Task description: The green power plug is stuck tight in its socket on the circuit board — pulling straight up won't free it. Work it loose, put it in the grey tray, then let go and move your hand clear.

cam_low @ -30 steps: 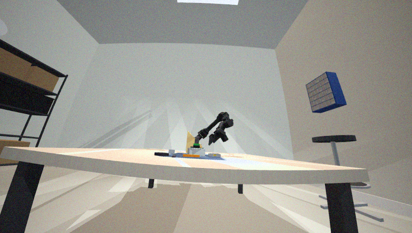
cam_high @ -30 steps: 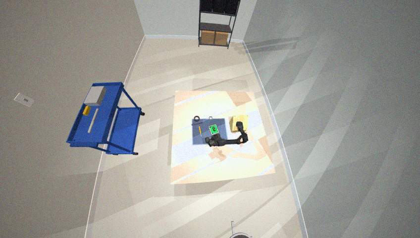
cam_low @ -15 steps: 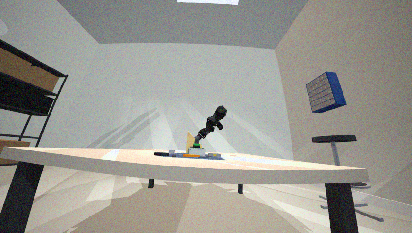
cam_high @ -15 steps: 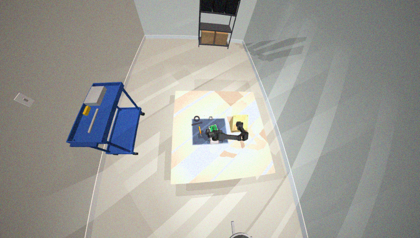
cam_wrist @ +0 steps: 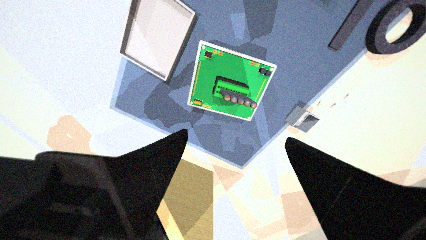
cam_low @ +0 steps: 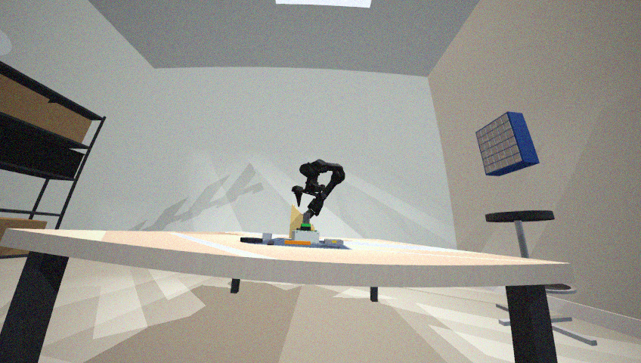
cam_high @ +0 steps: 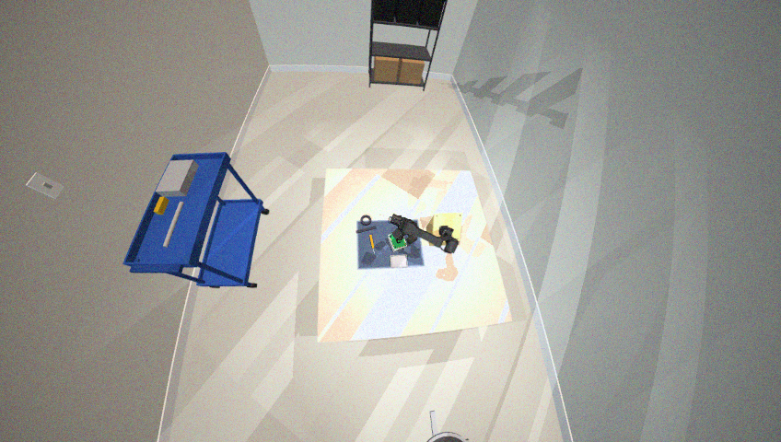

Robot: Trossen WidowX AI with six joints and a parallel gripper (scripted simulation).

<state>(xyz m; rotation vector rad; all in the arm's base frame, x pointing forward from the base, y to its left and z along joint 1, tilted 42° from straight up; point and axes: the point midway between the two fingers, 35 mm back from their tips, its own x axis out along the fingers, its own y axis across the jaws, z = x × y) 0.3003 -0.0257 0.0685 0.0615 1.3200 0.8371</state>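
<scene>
Blue mat (cam_high: 383, 262) (cam_wrist: 145, 95) on pale table — green plug (cam_wrist: 231, 89) seated in circuit board (cam_high: 402, 247) (cam_wrist: 210, 75). Gripper (cam_wrist: 235, 137) above, jaws wide, holding nothing. Step: approach; next — descend, straddle plug, grip, rock.

From above, wires (cam_low: 306, 218) (cam_wrist: 240, 101) rise off the board (cam_high: 397, 241) (cam_low: 305, 236) (cam_wrist: 225, 70), obstructing it; the tray (cam_high: 398, 261) (cam_low: 334, 242) (cam_wrist: 159, 37), towards the counter's (cam_high: 355, 307) (cam_low: 292, 271) (cam_wrist: 30, 100) bottom edge, is open overhead; a screwdriver (cam_high: 372, 241) (cam_low: 297, 242) lies leftward; a yellow block (cam_high: 454, 221) (cam_low: 295, 220) (cam_wrist: 192, 195) bars the right-edge side.
</scene>
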